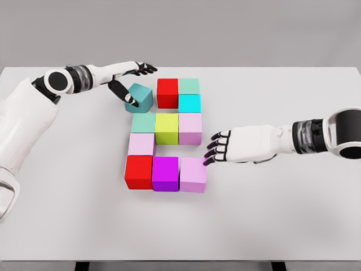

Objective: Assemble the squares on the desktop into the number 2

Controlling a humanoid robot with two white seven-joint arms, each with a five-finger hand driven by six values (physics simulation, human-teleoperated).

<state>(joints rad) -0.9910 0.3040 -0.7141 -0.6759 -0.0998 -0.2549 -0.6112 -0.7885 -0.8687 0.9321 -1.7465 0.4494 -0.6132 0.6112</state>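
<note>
I read the step in hand as seating the last top-row piece. My left hand (131,84) reaches in from the tabletop's left edge toward its far side, thumb down against the near-left face of the teal cube (139,96) and fingers stretched past its far side, loosely spread rather than clamped. That cube sits skewed, just beside the red cube (167,93) but not square with it. To finish well I would rotate it flush and slide it right until its face meets the red one, pushing low so it does not tip or nudge the sea-green cube (143,123) directly nearer to me.

The rest of the figure stands around the tabletop's middle. After the red cube the far row ends in a mint cube (189,86), with a cyan cube (189,103) below it. The middle row runs sea-green, yellow-green cube (167,128), lilac cube (190,129). A pale pink cube (141,144) drops down the left side to the near row: second red cube (139,172), magenta cube (165,174), pink-violet cube (193,175).

My right hand (219,148) comes in from the right edge, fingers extended and slightly fanned, holding nothing; the fingertips (210,161) touch or nearly touch the pink-violet cube's right upper edge. I cannot tell whether they press it.
</note>
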